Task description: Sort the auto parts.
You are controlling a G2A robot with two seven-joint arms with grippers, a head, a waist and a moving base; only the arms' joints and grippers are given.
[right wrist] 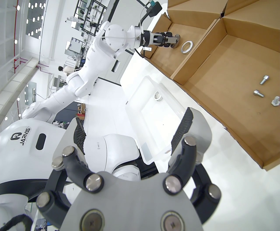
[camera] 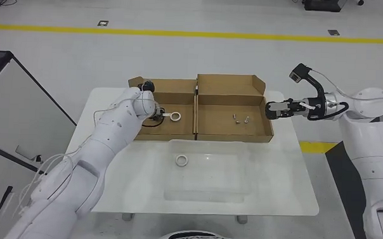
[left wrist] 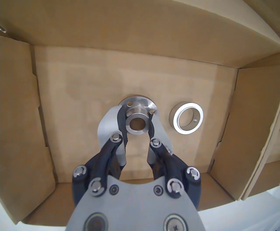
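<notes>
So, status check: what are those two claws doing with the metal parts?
Left gripper shut on flanged hub, inside left box. Right gripper open, empty, beside right box. Nothing blocking; loose ring lies beside hub.

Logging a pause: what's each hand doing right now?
Left hand: closed on the flanged metal hub.
Right hand: open, holding nothing.

Top overhead; left wrist near, right wrist far; box [camera: 173, 100] shared.
</notes>
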